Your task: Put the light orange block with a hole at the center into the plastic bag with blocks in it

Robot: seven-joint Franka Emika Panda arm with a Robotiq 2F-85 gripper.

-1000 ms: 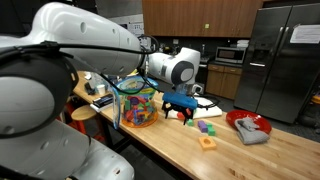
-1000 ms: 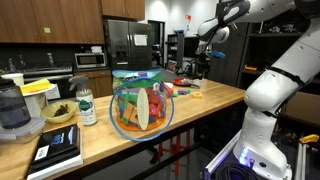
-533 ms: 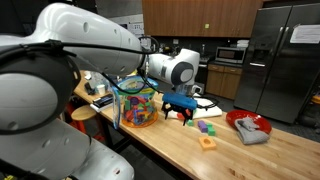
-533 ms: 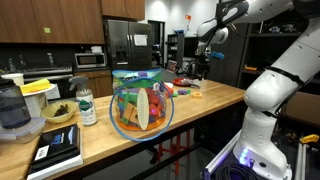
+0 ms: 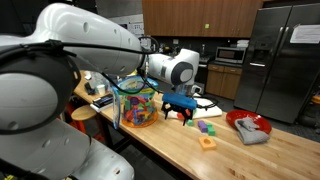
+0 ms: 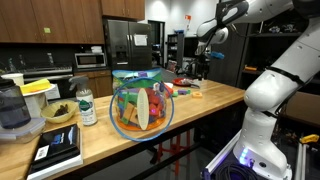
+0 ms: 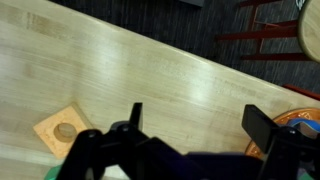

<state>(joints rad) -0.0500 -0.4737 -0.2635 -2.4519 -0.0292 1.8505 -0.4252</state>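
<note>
The light orange block [image 5: 207,143] lies flat on the wooden counter [image 5: 170,145], its centre hole showing in the wrist view [image 7: 62,130]. The clear plastic bag [image 5: 136,102] with a bluish rim stands upright and holds many coloured blocks; it also shows in an exterior view [image 6: 140,103]. My gripper [image 5: 180,111] hangs open and empty well above the counter, between the bag and the block. In the wrist view its fingers [image 7: 197,118] frame bare wood, with the block off to the left.
A red bowl with grey cloth [image 5: 248,127] sits beyond the block. Green and purple blocks [image 5: 205,127] lie near it. A jug, bottle, bowl and flat black item [image 6: 60,148] stand at the counter's other end. Red stools show below the counter edge [image 7: 270,40].
</note>
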